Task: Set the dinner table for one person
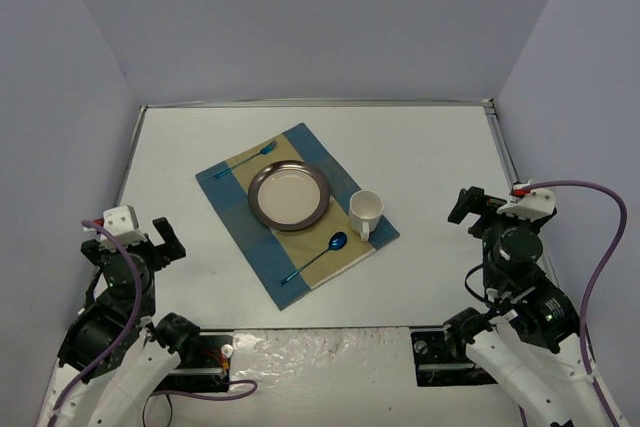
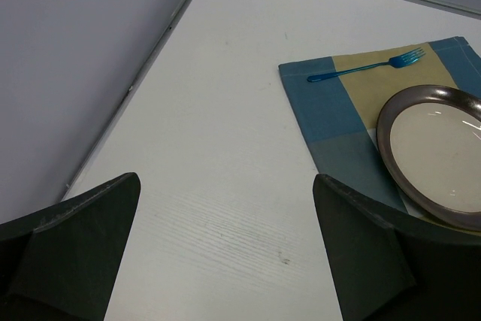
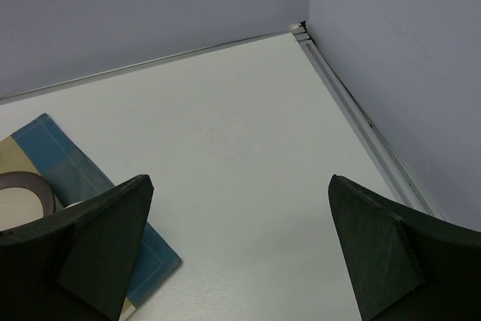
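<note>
Plain pale lavender-grey walls [image 1: 300, 17] closed in the white table [image 1: 430, 147] on its far, left and right sides, meeting it along a thin metal rim [image 1: 320, 103]. The light was soft and even, casting only faint shadows, and at the far right corner [image 3: 301, 28] the rim showed a small dark spot.

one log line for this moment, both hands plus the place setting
left hand: open, empty | right hand: open, empty | plate, fork, spoon, cup: on mat | mat: on dinner table
</note>
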Controlling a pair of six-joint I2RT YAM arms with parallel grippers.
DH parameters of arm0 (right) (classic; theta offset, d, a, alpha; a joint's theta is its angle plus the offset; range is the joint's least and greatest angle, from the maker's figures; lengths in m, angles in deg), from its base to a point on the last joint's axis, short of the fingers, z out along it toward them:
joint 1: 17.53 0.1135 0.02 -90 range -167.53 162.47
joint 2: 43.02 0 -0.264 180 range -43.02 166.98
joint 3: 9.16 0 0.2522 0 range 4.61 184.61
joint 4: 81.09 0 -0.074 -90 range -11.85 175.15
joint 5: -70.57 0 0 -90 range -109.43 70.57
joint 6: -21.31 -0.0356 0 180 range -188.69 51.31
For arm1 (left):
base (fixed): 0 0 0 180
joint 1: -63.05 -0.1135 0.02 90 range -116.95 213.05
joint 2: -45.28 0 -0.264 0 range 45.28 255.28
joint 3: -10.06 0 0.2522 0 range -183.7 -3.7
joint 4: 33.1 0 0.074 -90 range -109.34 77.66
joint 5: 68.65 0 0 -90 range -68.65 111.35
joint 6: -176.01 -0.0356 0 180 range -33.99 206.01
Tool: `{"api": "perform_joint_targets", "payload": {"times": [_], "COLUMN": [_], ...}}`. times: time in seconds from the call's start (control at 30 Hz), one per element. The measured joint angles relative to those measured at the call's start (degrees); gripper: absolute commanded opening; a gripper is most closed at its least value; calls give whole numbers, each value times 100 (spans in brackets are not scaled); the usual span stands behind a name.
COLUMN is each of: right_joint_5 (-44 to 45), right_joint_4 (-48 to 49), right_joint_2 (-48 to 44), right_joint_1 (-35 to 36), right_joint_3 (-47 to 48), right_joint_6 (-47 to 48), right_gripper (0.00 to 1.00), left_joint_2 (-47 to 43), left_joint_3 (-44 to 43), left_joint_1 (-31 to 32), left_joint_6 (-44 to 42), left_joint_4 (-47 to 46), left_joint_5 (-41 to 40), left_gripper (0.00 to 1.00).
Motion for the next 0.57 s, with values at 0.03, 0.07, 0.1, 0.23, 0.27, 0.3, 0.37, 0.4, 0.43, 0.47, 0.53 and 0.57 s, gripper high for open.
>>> {"api": "perform_joint_targets", "payload": {"times": [0.03, 0.07, 0.1, 0.23, 0.27, 0.3, 0.37, 0.4, 0.43, 0.47, 0.53, 0.57], "right_joint_5": [0, 0, 0, -1, -2, -2, -2, -2, -2, -2, -1, 0], "right_joint_4": [2, 3, 4, 13, 16, 20, 21, 23, 25, 27, 33, 41], "right_joint_2": [1, 2, 3, 17, 22, 24, 26, 26, 26, 26, 30, 36], "right_joint_1": [0, 0, 0, 2, 2, 2, 2, 2, 2, 2, 2, 2], "right_joint_3": [0, 0, 0, 0, 0, 0, 0, 0, 0, 0, 0, 0], "right_joint_6": [0, 0, 2, 23, 31, 44, 63, 71, 81, 85, 87, 87], "right_gripper": [100, 100, 100, 100, 100, 100, 100, 100, 100, 100, 100, 100], "left_joint_2": [6, 12, 22, 53, 55, 55, 55, 55, 55, 55, 55, 55], "left_joint_3": [1, 2, 2, 4, 5, 7, 19, 27, 40, 55, 69, 70], "left_joint_1": [-54, -107, -153, -305, -337, -367, -425, -453, -468, -485, -491, -495], "left_joint_6": [-16, -32, -43, -77, -82, -97, -107, -117, -123, -125, -132, -135], "left_joint_4": [-20, -40, -50, -82, -85, -91, -125, -131, -135, -141, -146, -149], "left_joint_5": [42, 83, 122, 237, 261, 285, 328, 341, 364, 384, 419, 436], "left_gripper": [97, 97, 97, 97, 97, 97, 97, 97, 97, 97, 97, 97]}}
